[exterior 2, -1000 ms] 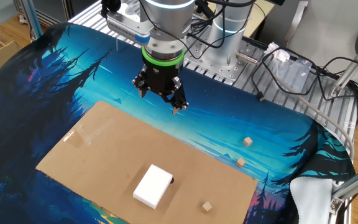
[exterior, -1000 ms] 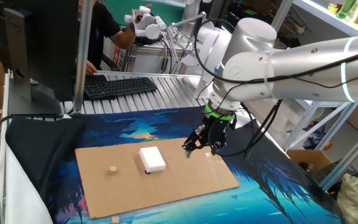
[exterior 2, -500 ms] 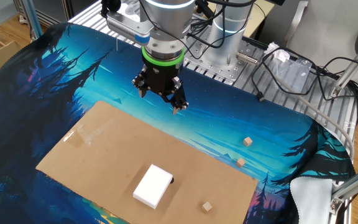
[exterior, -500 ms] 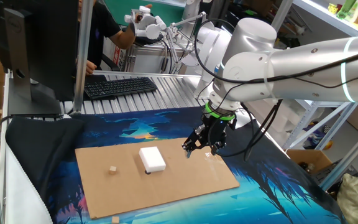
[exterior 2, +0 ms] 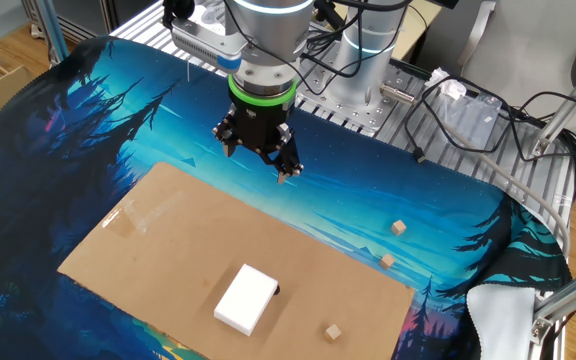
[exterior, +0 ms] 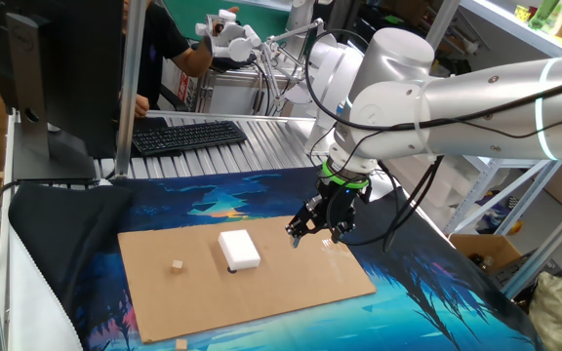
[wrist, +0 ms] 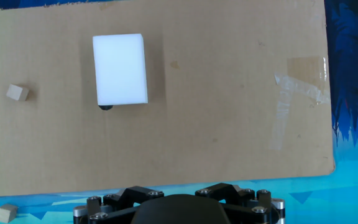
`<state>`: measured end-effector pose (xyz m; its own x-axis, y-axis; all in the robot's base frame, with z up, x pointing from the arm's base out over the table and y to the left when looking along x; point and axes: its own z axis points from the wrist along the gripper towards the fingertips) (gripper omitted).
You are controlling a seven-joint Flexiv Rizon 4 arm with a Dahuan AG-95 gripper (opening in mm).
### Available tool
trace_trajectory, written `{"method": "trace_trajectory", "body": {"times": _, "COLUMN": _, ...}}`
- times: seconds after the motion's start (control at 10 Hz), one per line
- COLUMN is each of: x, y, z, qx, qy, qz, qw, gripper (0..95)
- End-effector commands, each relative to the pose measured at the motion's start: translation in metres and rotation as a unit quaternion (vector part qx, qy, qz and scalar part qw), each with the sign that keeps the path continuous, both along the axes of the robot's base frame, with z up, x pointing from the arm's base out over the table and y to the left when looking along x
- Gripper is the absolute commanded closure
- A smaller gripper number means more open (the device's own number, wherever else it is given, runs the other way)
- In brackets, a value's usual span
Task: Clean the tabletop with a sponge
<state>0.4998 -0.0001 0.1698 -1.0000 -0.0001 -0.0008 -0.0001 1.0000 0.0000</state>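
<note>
hand view: gripper (wrist: 179, 208) fingertips cut off at bottom edge | dark spot mostly hidden under sponge (wrist: 120, 69)

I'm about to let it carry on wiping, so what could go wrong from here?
1. The white foam sponge covers most of the small dark spot; a grasp could push it off target.
2. The tiny tan cube on the brown cardboard tabletop could be swept off.
3. Clear tape may snag the sponge.
</note>
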Motion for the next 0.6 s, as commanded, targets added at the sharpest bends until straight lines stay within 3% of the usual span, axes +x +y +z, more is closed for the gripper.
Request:
{"method": "trace_trajectory", "body": {"times": 0.1, "x": 0.0002, "y": 0.0001, "z": 0.0002, "qx": -0.031, "qy": 0.042, "qz": 0.066, "qw": 0.9965, "gripper": 95.0}}
{"method": "trace_trajectory", "body": {"times": 0.6, "x": -0.0034, "y": 0.0014, "z": -0.0027, "qx": -0.029, "qy": 0.042, "qz": 0.062, "qw": 0.9968, "gripper": 95.0}}
